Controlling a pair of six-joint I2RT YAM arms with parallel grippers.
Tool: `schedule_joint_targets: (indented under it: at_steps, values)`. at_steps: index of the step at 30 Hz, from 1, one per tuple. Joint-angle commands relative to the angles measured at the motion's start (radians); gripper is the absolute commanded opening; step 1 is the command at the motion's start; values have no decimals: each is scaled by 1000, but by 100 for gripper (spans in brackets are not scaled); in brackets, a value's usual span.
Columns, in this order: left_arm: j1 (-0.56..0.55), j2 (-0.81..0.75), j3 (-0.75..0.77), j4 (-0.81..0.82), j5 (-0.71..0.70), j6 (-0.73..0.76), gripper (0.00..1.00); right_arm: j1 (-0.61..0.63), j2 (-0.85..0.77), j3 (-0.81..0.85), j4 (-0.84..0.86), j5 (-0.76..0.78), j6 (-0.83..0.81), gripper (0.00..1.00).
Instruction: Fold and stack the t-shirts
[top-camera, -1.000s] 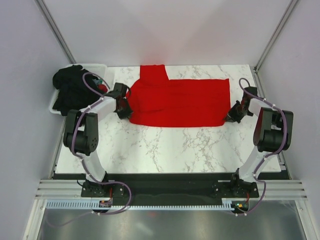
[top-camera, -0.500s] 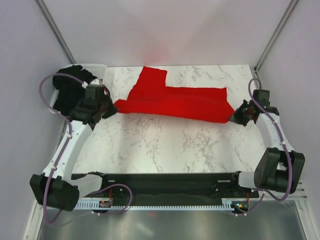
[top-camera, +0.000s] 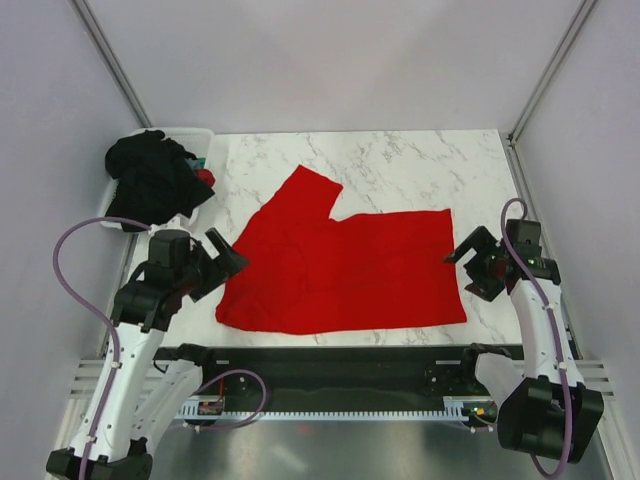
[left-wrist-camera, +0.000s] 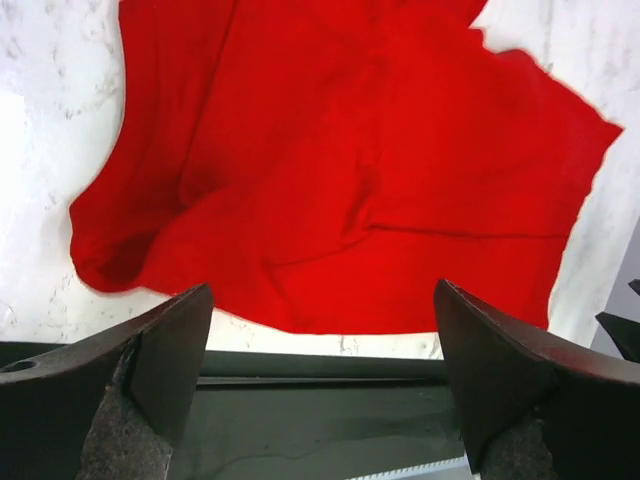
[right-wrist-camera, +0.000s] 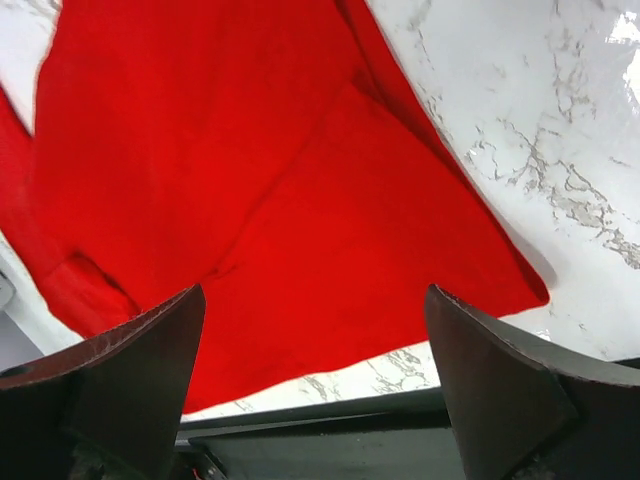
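White marbled bench (top-camera: 400, 160) sat inside pale walls, and the red t-shirt (top-camera: 340, 265) lay spread flat on it between the two tools. The left tool (top-camera: 228, 255) was raised at the shirt's left side with its jaws spread wide and nothing between them; the shirt's near left corner lay just ahead of its tips, though cloth and tip did not touch. In the left wrist view both dark fingers (left-wrist-camera: 160, 370) stood far apart at the bottom of the frame, and the red cloth, creased and a little bunched at one corner, stretched away in front of them. The right tool (top-camera: 466, 268) faced the shirt's right edge, its jaws likewise wide and empty, with one fingertip reaching over the cloth's edge. From the right wrist its fingers (right-wrist-camera: 130, 370) framed the shirt's corner, which lay flat ahead of them with a fold line running across it. One sleeve pointed away from both tools toward the far side. Beyond the left tool, at the far left corner, the black t-shirts (top-camera: 150, 180) were heaped over the white tub (top-camera: 196, 134).
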Motion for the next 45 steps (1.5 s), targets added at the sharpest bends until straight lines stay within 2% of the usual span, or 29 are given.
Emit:
schedule_joint_targets:
  at_steps: [1, 5, 8, 11, 13, 15, 16, 18, 20, 22, 23, 27, 30, 36, 42, 45]
  values:
    - [0, -6, 81, -54, 19, 8, 100, -2, -30, 79, -34, 32, 11, 98]
    - [0, 49, 122, -9, -21, 71, 100, -2, -53, 111, -13, 30, -41, 98]
    - [0, 174, 168, 67, -32, 145, 100, 7, -40, 110, 13, 20, -67, 98]
    - [-3, 360, 259, 171, -39, 222, 97, 29, -31, 95, 48, 19, -92, 98]
    - [-5, 520, 352, 241, -39, 269, 96, 41, -39, 70, 93, -36, -101, 98]
    - [-6, 634, 458, 275, -42, 295, 94, 58, -62, 18, 176, -67, -85, 98]
    - [-8, 735, 486, 329, -41, 298, 93, 64, -68, -7, 214, -131, -63, 98]
    - [-11, 829, 556, 396, -35, 311, 91, 93, -85, -85, 335, -173, -39, 98]
    - [-15, 992, 613, 508, 17, 331, 87, 147, -92, -152, 439, -191, -14, 98]
    - [-25, 1113, 734, 552, 43, 360, 85, 193, -102, -191, 493, -147, 3, 98]
    - [-31, 1230, 782, 574, 47, 375, 84, 243, -117, -230, 548, -129, 24, 98]
    - [-55, 1464, 1062, 562, 28, 453, 84, 348, -209, -353, 680, 0, 109, 98]
    - [-68, 1601, 1194, 562, -10, 490, 86, 440, -301, -453, 757, 109, 141, 98]
    - [-71, 1799, 1430, 526, 7, 486, 90, 475, -353, -514, 843, 111, 161, 98]
    - [-71, 1888, 1462, 516, 37, 417, 90, 474, -194, -505, 923, 77, 164, 98]
    - [-72, 1905, 1471, 500, 70, 383, 85, 474, -172, -507, 941, 69, 167, 98]
